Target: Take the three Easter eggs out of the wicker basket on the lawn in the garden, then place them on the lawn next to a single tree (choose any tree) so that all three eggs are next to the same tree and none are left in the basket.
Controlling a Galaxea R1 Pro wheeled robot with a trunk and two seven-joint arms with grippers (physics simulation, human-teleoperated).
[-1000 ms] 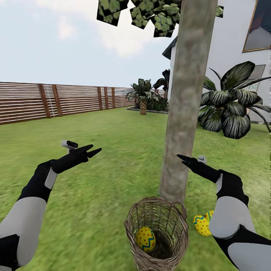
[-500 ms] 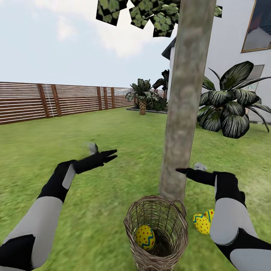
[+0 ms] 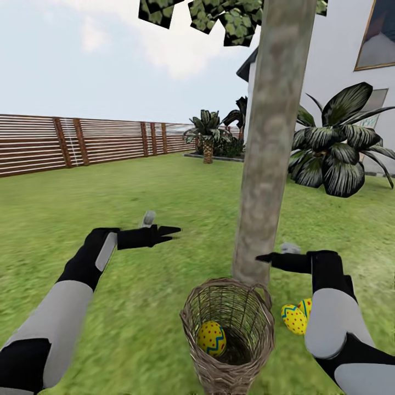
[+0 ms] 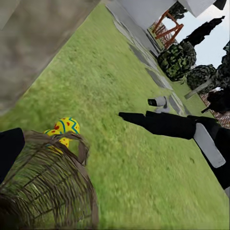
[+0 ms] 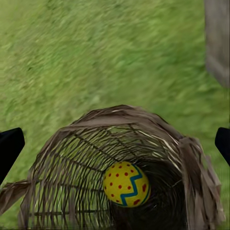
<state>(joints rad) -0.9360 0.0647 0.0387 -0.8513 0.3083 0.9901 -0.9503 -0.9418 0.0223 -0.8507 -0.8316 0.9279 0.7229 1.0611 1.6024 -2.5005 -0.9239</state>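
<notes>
The wicker basket (image 3: pixel 227 329) stands on the lawn (image 3: pixel 137 285) at the foot of the thick pale tree (image 3: pixel 269 164). One yellow dotted Easter egg (image 3: pixel 212 337) lies inside it, seen from above as the egg (image 5: pixel 126 183) in the basket (image 5: pixel 120 117). Two more eggs (image 3: pixel 296 318) lie on the grass right of the basket beside the trunk, partly behind my right forearm. My left gripper (image 3: pixel 174 232) hangs open, up and left of the basket. My right gripper (image 3: pixel 261 257) is open above the basket's right rim, its fingers (image 5: pixel 9 148) spread wide with nothing between them.
A brown slat fence (image 3: pixel 82 142) runs along the far left. Palms (image 3: pixel 207 134) and a broad-leaved plant (image 3: pixel 337 153) stand by the white house (image 3: pixel 340 60) behind the tree. Open grass stretches left of the basket.
My left arm has swung right and lower toward the tree and basket. My right gripper has sunk and drawn left, closer over the basket. The eggs and basket have stayed put.
</notes>
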